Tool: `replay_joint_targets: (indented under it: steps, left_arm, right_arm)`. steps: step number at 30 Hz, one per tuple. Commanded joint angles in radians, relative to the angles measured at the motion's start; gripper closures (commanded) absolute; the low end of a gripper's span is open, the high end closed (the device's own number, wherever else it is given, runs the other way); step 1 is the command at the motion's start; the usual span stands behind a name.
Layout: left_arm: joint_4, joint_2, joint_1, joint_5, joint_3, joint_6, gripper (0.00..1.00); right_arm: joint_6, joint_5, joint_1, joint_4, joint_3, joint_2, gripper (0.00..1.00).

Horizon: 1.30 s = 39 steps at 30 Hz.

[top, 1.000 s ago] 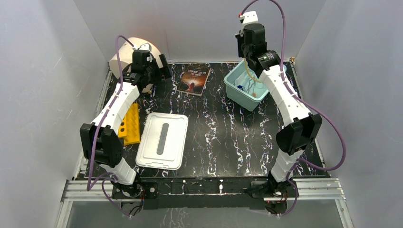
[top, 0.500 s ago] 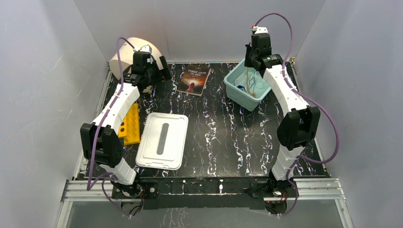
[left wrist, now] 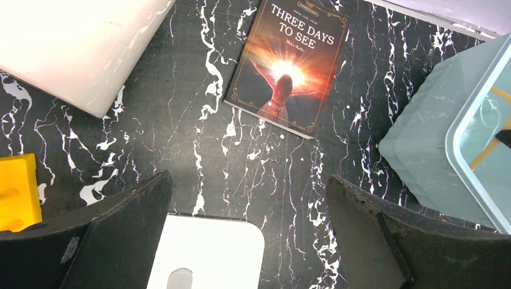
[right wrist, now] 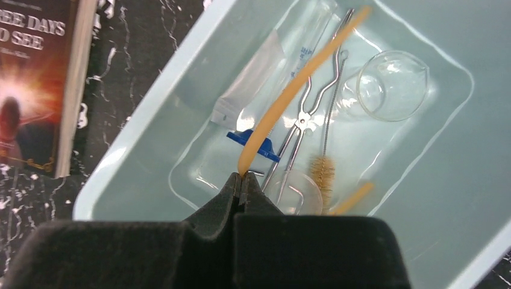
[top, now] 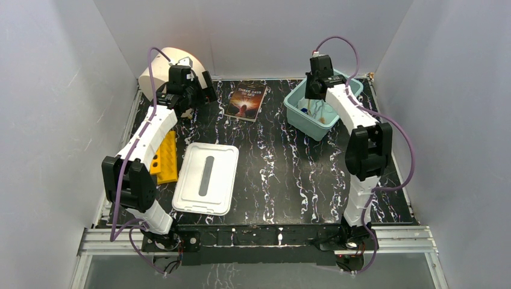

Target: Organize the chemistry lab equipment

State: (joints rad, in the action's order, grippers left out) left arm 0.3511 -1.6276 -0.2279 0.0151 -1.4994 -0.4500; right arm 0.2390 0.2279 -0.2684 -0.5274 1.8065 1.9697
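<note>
Nearest the arm bases, the white lid [top: 205, 177] and the yellow rack [top: 166, 158] are lying just where they were a second ago. The left gripper [left wrist: 247, 223] is staying put beyond them, its fingers spread wide over bare table short of the book [left wrist: 288, 63], holding nothing.

The change is happening at the far right. The right gripper [right wrist: 241, 180], which was standing high above the teal bin [right wrist: 147, 129], is coming down toward it, jaws pressed together on one end of the tan rubber tubing [right wrist: 301, 78]. Judging by this, the tubing is being lowered in beside the other items, and only the release is left for it.

From the pinched tip the tubing is running away from the gripper, over the blue-ended tube [right wrist: 253, 143] and beside the metal tongs [right wrist: 301, 120], toward the far wall. The brush [right wrist: 322, 171], dish [right wrist: 295, 192], white packet [right wrist: 250, 90] and beaker [right wrist: 391, 84] are already lying on the bin floor.
</note>
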Motion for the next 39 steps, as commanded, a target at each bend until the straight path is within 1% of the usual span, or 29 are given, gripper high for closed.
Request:
replay_joint_targets:
  steps: [1, 6, 7, 10, 11, 12, 15, 19, 22, 25, 28, 32, 39]
  left_arm:
    - [-0.006, 0.043, 0.004, 0.006, -0.006, 0.002, 0.02]
    - [-0.005, 0.045, 0.004, 0.007, -0.007, 0.004, 0.02]
    - [-0.005, 0.047, 0.004, 0.008, -0.006, 0.004, 0.02]
    - [-0.003, 0.049, 0.004, 0.012, -0.004, 0.008, 0.02]
    - [-0.004, 0.050, 0.004, 0.012, -0.003, 0.009, 0.02]
    - [-0.003, 0.050, 0.005, 0.014, -0.003, 0.009, 0.02]
    - [-0.001, 0.051, 0.004, 0.016, -0.001, 0.010, 0.02]
    - [-0.004, 0.052, 0.004, 0.016, 0.003, 0.010, 0.02]
    - [-0.005, 0.049, 0.004, 0.016, 0.008, 0.010, 0.02]
    - [-0.007, 0.043, 0.004, 0.008, 0.013, 0.007, 0.02]
    - [-0.013, 0.040, 0.004, -0.005, 0.028, 0.000, 0.02]
    - [-0.013, 0.037, 0.004, -0.044, 0.052, 0.005, 0.02]
    - [-0.042, 0.043, 0.004, -0.105, 0.091, 0.022, 0.02]
  right_arm:
    - [0.010, -0.004, 0.004, -0.011, 0.037, 0.038, 1.00]
    - [-0.010, -0.120, 0.010, 0.025, -0.007, 0.050, 1.00]
    - [-0.012, -0.141, 0.014, 0.026, -0.007, 0.050, 0.95]
    - [-0.002, -0.152, 0.019, 0.032, 0.001, 0.042, 0.67]
    - [0.002, -0.151, 0.020, 0.031, 0.010, 0.038, 0.60]
    - [0.005, -0.144, 0.021, 0.026, 0.021, 0.035, 0.55]
    - [0.009, -0.135, 0.021, 0.011, 0.047, 0.025, 0.47]
    - [0.005, -0.152, 0.021, -0.002, 0.044, 0.028, 0.46]
    - [-0.005, -0.210, 0.019, -0.012, 0.051, 0.039, 0.45]
    - [-0.022, -0.299, 0.014, -0.006, 0.055, 0.047, 0.43]
    - [-0.031, -0.346, 0.007, -0.018, 0.067, 0.061, 0.43]
    - [-0.040, -0.370, -0.007, -0.041, 0.066, 0.064, 0.43]
    - [-0.054, -0.411, -0.043, -0.063, 0.019, 0.034, 0.43]
